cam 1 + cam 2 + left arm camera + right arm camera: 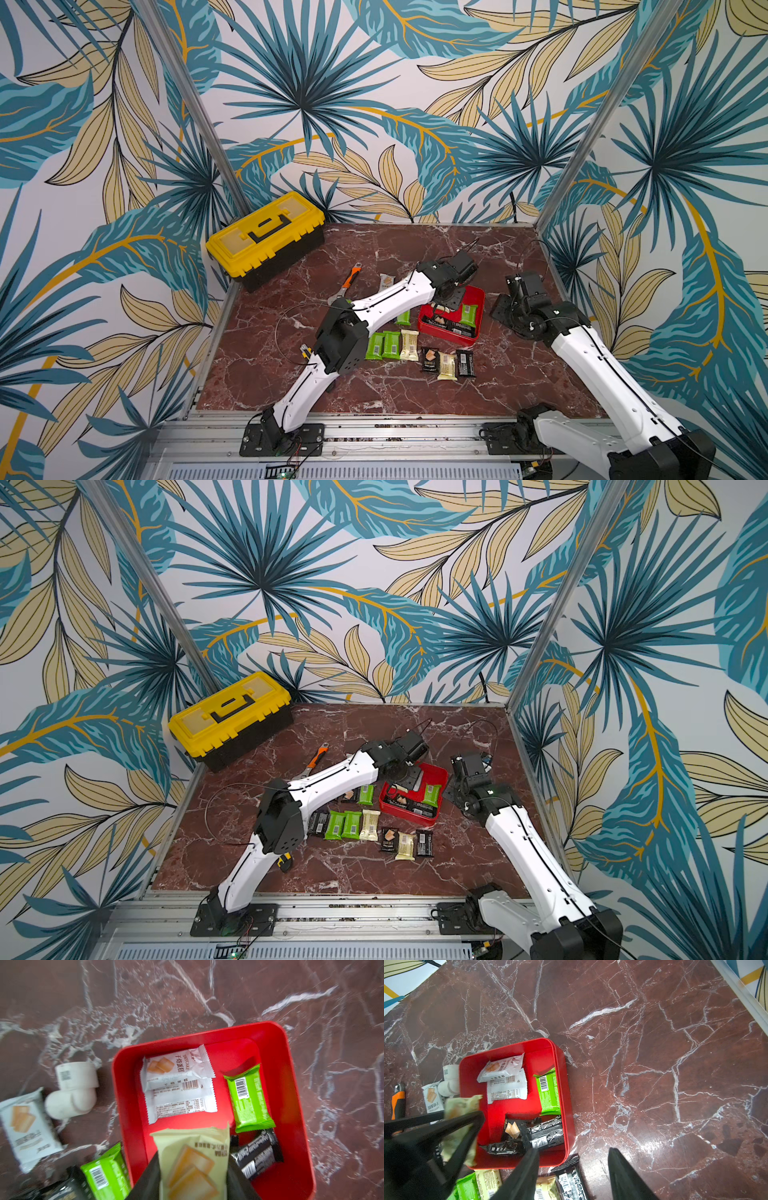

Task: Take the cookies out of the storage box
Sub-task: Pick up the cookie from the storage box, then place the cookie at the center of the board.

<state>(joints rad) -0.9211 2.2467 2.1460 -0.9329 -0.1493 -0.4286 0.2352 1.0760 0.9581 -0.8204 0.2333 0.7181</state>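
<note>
Left gripper [193, 1155]: clenched on a cream packet [187, 1140], which is pinched between the black fingers [145, 1180] over one side of the box.
Right gripper [574, 1150]: released; the jaws are part open with nothing between them, and it is held just beside the box.
Storage box [451, 336]: the red box is seen on the marble table [374, 399], between the two arms.
Cookies in the box: two white packets [178, 1068] are overlapped at one wall, a green packet [249, 1101] is laid along the neighbouring wall, and black packets [529, 1134] are piled at the opposite end.
Cookies on the table: green [390, 345], cream [409, 345] and black [430, 359] packets are lined up in front of the box; a white packet [386, 280] is set apart behind the left arm.
Other things: a yellow-lidded toolbox [266, 239] is placed at the far left corner, an orange-handled tool [353, 276] near it, and a white pipe elbow [74, 1088] just beside the box.
</note>
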